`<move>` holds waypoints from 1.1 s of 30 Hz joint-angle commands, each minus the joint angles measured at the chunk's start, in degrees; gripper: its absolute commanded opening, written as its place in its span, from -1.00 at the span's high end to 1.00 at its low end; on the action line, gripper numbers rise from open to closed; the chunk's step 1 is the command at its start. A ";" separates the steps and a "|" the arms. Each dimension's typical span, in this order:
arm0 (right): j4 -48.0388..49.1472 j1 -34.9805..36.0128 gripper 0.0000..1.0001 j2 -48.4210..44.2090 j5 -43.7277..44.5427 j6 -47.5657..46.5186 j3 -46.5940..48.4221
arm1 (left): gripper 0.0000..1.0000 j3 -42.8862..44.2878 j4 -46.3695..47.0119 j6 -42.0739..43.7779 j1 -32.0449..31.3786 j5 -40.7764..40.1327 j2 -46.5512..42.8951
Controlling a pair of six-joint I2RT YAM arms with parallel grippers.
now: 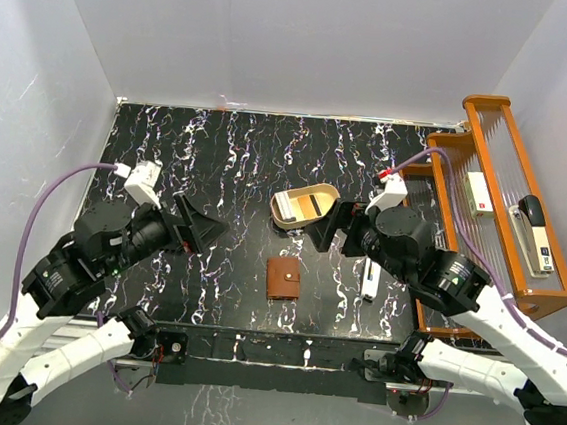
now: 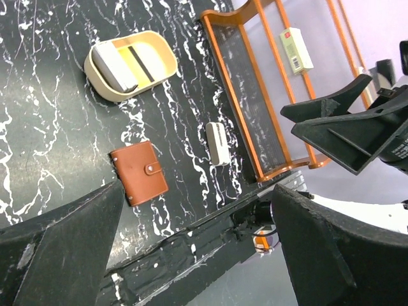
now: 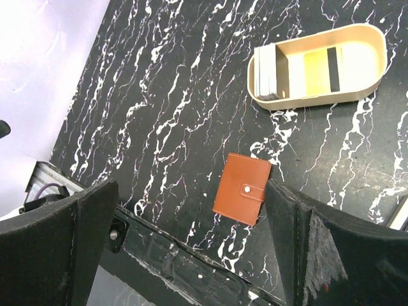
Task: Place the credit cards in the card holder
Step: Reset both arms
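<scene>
The card holder (image 1: 282, 277) is a brown leather wallet, closed with a snap, lying flat near the table's front middle. It also shows in the left wrist view (image 2: 138, 172) and the right wrist view (image 3: 242, 189). The credit cards (image 3: 268, 73) stand as a stack at one end of a tan oval tray (image 1: 323, 193), with a yellow card with a black stripe (image 3: 317, 70) lying flat beside them. My left gripper (image 1: 202, 227) is open and empty, raised left of the wallet. My right gripper (image 1: 324, 227) is open and empty, raised by the tray's right end.
A narrow white oblong stick (image 1: 370, 278) lies right of the wallet. A wooden rack (image 1: 448, 148) stands along the right edge and holds a stapler (image 1: 535, 232) and a white box (image 1: 480, 191). White walls enclose the black marbled table.
</scene>
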 commanded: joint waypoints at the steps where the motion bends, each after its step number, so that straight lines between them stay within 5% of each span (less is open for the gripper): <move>1: 3.86 0.20 -0.96 -0.26 -0.83 1.61 -1.72 | -0.97 -2.87 -1.55 -0.96 -0.24 -0.91 -0.61; 33: 4.51 0.23 -0.96 -2.55 -0.40 3.27 -2.52 | -0.97 -7.36 1.15 -2.89 -0.23 -1.78 -3.35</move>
